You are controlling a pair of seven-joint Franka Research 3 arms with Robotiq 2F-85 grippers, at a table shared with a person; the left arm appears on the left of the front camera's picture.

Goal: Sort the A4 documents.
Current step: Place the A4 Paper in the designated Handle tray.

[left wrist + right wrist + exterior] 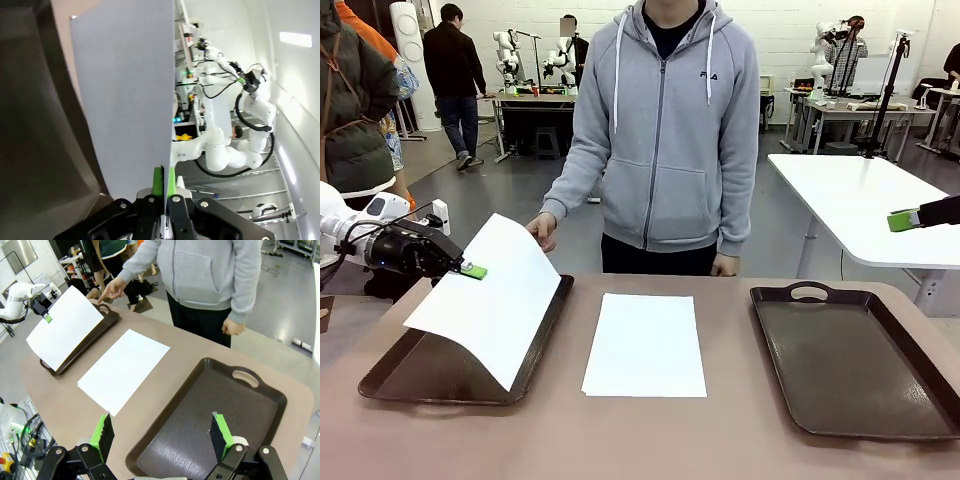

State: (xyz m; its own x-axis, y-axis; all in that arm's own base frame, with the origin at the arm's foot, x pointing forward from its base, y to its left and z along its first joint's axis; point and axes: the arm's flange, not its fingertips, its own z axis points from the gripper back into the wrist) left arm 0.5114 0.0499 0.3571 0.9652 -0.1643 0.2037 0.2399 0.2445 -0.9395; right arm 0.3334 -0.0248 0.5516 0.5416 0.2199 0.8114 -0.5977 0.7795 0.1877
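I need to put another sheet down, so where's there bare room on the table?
The right tray is bare throughout; the open right gripper points at it. Bare table strips run between that tray and the flat stack, and along the near edge. The left tray is crowded: the left gripper holds a tilted sheet over it.

Blank white A4 sheets: one held up, the others stacked flat.
The lifted sheet (498, 300) is pinched at its edge in my left gripper (472, 270) and slants downward, slightly bowed; the flat stack (645, 345) lies on the tabletop (640, 440) off to that gripper's right, apart from it.
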